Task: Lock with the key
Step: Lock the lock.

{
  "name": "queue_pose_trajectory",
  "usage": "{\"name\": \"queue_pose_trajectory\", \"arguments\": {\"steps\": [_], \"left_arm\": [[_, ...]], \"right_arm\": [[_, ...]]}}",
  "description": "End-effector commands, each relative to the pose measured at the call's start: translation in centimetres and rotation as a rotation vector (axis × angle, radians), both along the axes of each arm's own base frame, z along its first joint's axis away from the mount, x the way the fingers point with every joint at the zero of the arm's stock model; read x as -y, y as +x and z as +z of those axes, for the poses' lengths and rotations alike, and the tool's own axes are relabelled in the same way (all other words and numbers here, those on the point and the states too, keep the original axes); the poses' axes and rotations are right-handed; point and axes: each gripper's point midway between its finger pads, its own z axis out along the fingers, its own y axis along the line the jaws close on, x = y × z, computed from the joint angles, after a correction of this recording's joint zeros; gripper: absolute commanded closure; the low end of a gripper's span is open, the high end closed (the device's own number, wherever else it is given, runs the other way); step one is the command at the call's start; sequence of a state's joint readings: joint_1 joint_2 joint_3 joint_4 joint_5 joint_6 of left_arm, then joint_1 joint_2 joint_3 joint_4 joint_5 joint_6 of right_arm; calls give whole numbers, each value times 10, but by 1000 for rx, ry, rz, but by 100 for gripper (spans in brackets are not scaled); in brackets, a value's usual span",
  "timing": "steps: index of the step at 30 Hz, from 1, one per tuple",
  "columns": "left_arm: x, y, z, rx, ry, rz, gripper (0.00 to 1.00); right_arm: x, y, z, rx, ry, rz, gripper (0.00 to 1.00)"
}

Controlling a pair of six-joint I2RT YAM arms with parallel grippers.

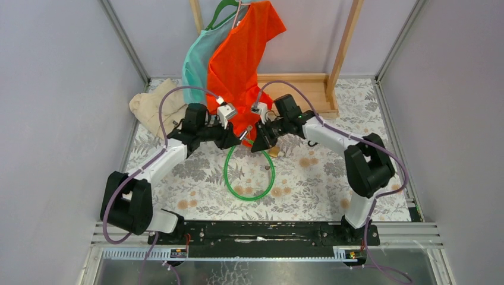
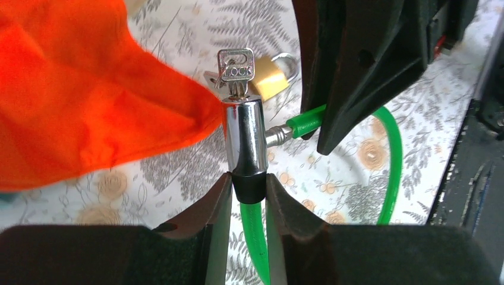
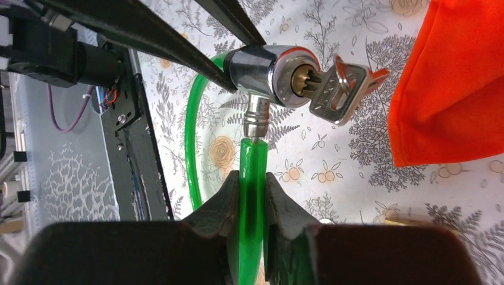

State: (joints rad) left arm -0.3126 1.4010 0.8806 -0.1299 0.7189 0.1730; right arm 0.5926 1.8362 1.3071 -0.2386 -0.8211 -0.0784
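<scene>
Left pincer (image 2: 248, 178): closed to a narrow gap on the black collar at the base of the chrome lock cylinder (image 2: 245, 133), which it holds above the bench (image 1: 309, 178).

The key (image 2: 236, 66), bare metal, is seated in the cylinder's far end. It lies straight beyond the left fingertips. Its long axis runs along the cylinder's and its head points away from that pincer.

Right pincer (image 3: 252, 178): clamped on the green cable (image 3: 195, 136) just behind its metal ferrule (image 3: 257, 116), which meets the cylinder's side crosswise. Seating depth cannot be told.

Judgement: the right pincer is nearer to the key head and must let go of the cable to turn it.
</scene>
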Motion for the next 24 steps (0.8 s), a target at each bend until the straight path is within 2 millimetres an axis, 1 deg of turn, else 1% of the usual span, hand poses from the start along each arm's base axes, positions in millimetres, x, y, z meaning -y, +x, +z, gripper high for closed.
{"name": "queue_pose_trajectory", "arguments": {"steps": [1,2,3,5,7,10,12,16,21,23,24], "left_arm": [[29,-27,49,67,-149,-224,71],[29,-28,52,68,-156,-232,68],[31,-30,55,70,-166,-242,66],[33,-34,62,68,-189,-262,62],[35,-37,69,71,-212,-283,57],[38,-39,77,81,-226,-300,49],[39,-39,79,81,-231,-305,48],[38,-46,85,86,-232,-329,47],[36,-52,90,79,-227,-345,36],[36,-53,92,68,-230,-341,36],[36,-53,92,61,-231,-340,37]], "right_arm": [[-8,-6,86,295,205,164,100],[-5,-10,86,318,202,183,100],[0,-15,93,357,205,200,100],[7,-22,97,409,203,230,100],[13,-27,101,444,200,247,100],[16,-32,106,457,209,256,100],[17,-36,108,455,217,265,100],[21,-39,105,462,213,267,100],[24,-39,103,474,207,260,100],[24,-39,103,475,207,260,100],[24,-39,104,478,210,260,100]]}}
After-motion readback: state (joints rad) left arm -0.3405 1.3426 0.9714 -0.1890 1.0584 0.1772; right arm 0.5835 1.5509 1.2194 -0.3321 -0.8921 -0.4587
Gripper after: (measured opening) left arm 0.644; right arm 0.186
